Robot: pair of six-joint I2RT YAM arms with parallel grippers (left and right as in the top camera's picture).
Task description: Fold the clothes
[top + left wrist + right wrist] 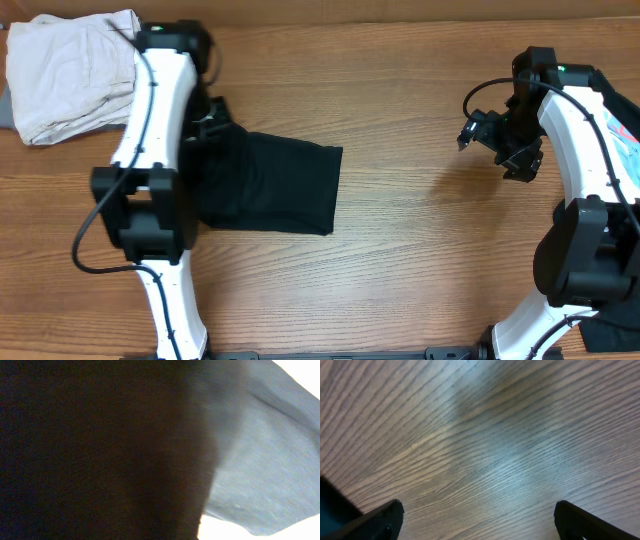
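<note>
A black garment [280, 185] lies flat on the wooden table [420, 240], left of centre. Its upper left corner is bunched up at my left gripper [212, 122], which sits mostly hidden under the left arm. The left wrist view is filled by dark cloth [100, 450] pressed close to the camera, and the fingers are hidden there. The cloth rises to the gripper, so it looks shut on it. My right gripper [500, 145] hovers over bare table far to the right, with its jaws wide open and empty [477, 510].
A pile of beige clothes [70, 70] lies at the back left corner, with a grey item [5, 105] under its left edge. A light blue and red object [628, 140] shows at the right edge. Bare wood lies between the garment and the right arm.
</note>
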